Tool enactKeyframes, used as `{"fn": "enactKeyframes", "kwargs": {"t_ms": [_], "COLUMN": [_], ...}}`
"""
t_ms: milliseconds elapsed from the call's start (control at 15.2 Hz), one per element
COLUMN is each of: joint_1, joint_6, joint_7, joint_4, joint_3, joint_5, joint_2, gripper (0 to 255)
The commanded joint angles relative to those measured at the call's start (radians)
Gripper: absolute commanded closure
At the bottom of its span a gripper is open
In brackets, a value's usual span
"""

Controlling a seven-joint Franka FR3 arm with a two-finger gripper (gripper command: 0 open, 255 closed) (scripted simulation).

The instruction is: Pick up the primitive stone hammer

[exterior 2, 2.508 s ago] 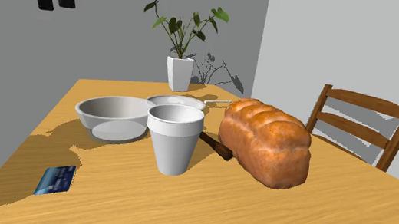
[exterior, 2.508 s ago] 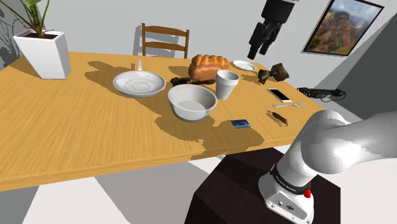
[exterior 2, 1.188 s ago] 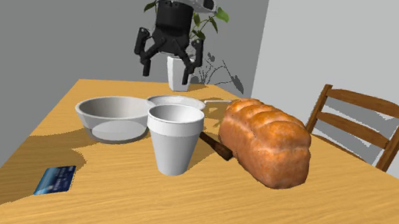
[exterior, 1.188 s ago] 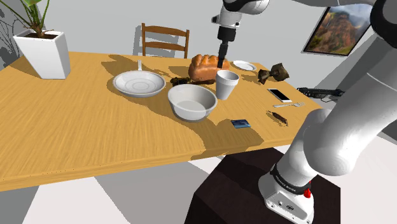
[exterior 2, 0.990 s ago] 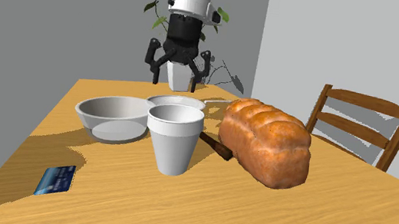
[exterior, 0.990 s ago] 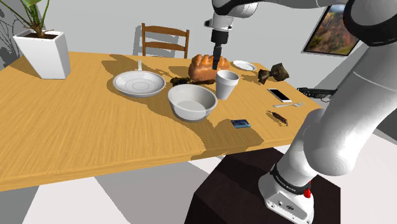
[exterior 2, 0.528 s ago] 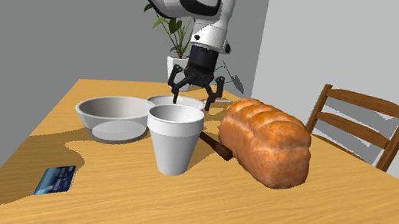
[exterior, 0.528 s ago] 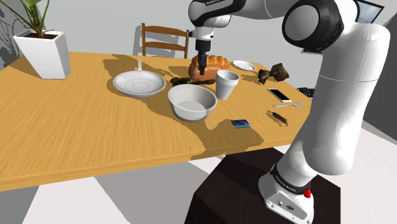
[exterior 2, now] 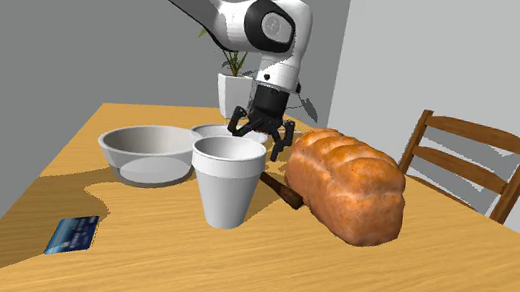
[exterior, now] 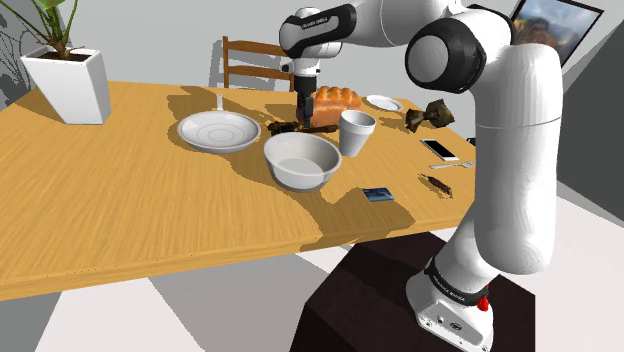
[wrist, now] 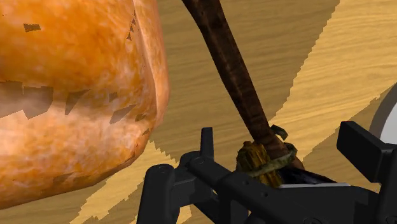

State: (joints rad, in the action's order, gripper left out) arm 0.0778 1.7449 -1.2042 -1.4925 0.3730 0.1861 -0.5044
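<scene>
pincer (wrist: 283,145) has dropped, splayed astride the cord-bound brown hammer (wrist: 234,67).

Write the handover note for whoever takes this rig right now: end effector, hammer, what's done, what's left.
End effector: open, low over the table, fingers apart on either side of the rope-bound end of the hammer; not clasping it.
Hammer: lying flat on the table, right beside the bread loaf, behind the white cup in the second exterior view.
Done: end effector lined up over the hammer.
Left: close on it, probably near the binding, then lift; mind the loaf close by.
</scene>
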Motion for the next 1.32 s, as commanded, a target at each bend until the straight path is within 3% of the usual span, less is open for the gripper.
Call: {"fn": "enactKeyframes", "kwargs": {"t_ms": [0, 198, 264, 858, 1254], "joint_1": [0.001, 0.001, 0.001, 0.001, 0.0], "joint_6": [0.024, 0.042, 0.043, 0.041, -0.027], "joint_7": [-0.002, -0.004, -0.005, -0.004, 0.003], "joint_4": [-0.016, -0.027, -0.031, -0.027, 0.02], "joint_3": [-0.002, -0.004, -0.003, -0.004, 0.001], "joint_5": [0.003, 0.006, 0.005, 0.006, -0.003], "joint_2": [-0.008, -0.015, -0.012, -0.015, 0.008], "gripper": [0, 0, 255, 255, 255]}}
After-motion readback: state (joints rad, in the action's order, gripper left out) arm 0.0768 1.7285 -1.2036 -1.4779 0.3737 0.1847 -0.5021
